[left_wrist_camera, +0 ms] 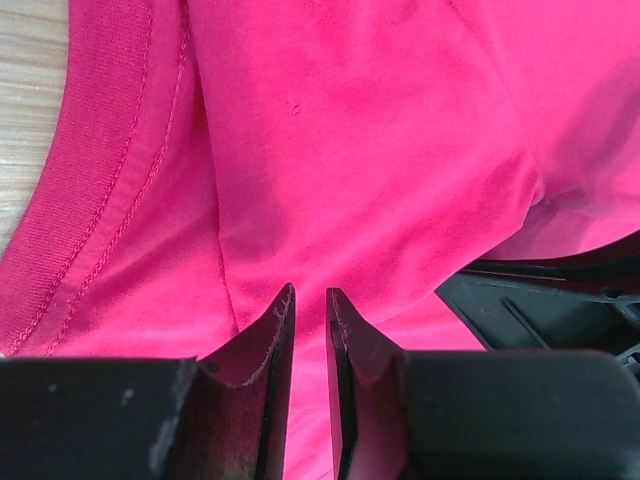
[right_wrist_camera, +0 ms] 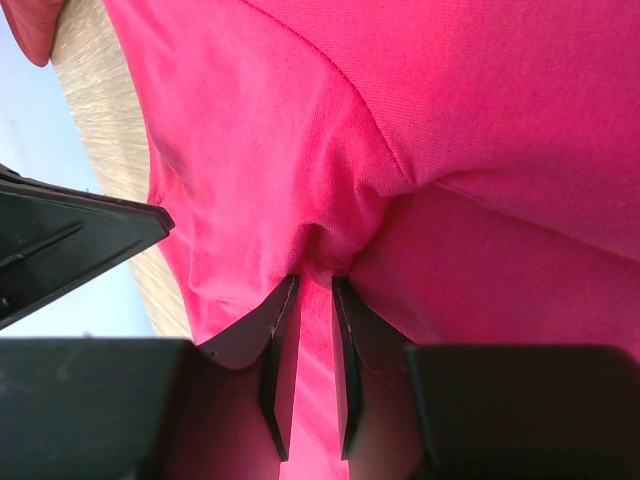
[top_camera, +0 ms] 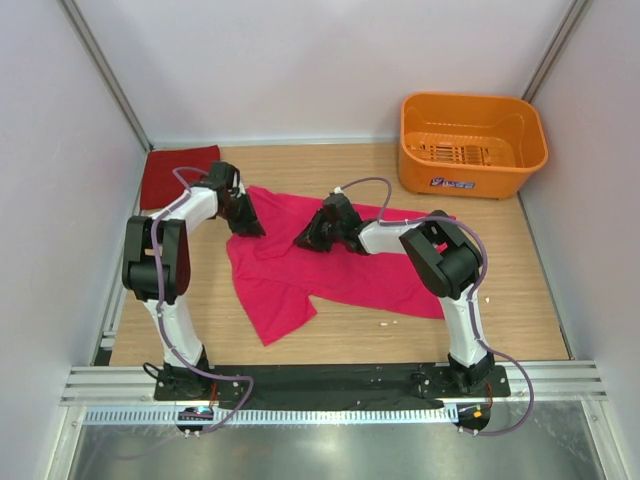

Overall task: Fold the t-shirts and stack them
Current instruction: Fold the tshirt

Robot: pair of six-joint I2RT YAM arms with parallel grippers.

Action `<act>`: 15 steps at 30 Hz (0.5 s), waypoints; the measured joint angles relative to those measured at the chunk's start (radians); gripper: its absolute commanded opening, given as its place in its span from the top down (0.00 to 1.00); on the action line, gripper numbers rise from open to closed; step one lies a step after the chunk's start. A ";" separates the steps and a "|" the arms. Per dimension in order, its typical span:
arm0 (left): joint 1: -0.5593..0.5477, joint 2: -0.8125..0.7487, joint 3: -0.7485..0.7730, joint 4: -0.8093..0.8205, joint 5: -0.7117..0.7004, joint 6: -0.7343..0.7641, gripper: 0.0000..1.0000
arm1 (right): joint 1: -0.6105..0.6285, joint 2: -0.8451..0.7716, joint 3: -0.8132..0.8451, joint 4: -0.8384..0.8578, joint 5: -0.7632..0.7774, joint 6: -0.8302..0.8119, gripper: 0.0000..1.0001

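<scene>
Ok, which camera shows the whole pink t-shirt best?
The top external view: the pink t-shirt lies spread on the table, nearly all visible. The left wrist view shows only its collar and plain cloth up close; the right wrist view only cloth bunched at the right end effector.

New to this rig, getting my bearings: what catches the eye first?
A bright pink t-shirt sprawls unfolded in the middle, with the left claw just over it and the right claw at a bunched fold, both toward its left end. An orange basket sits at the far right corner, a folded crimson t-shirt at the far left.
</scene>
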 measured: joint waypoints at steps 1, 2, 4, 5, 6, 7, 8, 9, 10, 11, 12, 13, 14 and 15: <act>0.000 0.000 0.002 0.000 0.001 0.000 0.81 | 0.000 0.000 0.000 0.000 0.000 0.000 0.75; 0.000 0.001 0.003 0.001 0.002 0.000 0.81 | 0.000 -0.002 -0.002 0.001 0.002 0.000 0.75; 0.000 0.001 0.007 0.001 0.002 0.000 0.81 | 0.000 -0.011 -0.013 0.000 0.011 -0.001 0.74; 0.000 0.002 0.008 0.002 0.002 0.000 0.81 | 0.000 -0.016 -0.018 -0.003 0.016 -0.002 0.74; 0.000 0.003 0.009 0.002 0.002 0.000 0.81 | 0.000 -0.020 -0.019 -0.005 0.018 -0.003 0.74; 0.000 0.006 0.010 0.003 0.003 0.001 0.81 | 0.000 -0.020 -0.019 -0.007 0.019 -0.004 0.74; 0.000 0.010 0.010 0.004 0.005 0.000 0.81 | 0.000 -0.020 -0.020 -0.007 0.019 -0.005 0.74; 0.000 0.014 0.010 0.003 0.006 0.001 0.81 | 0.000 -0.020 -0.020 -0.007 0.019 -0.005 0.74; 0.000 0.018 0.010 0.003 0.007 0.001 0.81 | 0.000 -0.020 -0.020 -0.007 0.020 -0.004 0.74; 0.000 0.021 0.010 0.003 0.008 0.001 0.81 | 0.000 -0.020 -0.020 -0.007 0.020 -0.004 0.74; 0.000 0.023 0.010 0.003 0.009 0.002 0.81 | 0.000 -0.020 -0.020 -0.007 0.020 -0.004 0.74; 0.000 0.024 0.010 0.003 0.009 0.002 0.81 | 0.000 -0.020 -0.020 -0.007 0.020 -0.004 0.74; 0.000 0.026 0.010 0.003 0.009 0.002 0.81 | 0.000 -0.020 -0.020 -0.007 0.020 -0.004 0.74; 0.000 0.026 0.010 0.003 0.009 0.003 0.81 | 0.000 -0.020 -0.020 -0.007 0.020 -0.004 0.74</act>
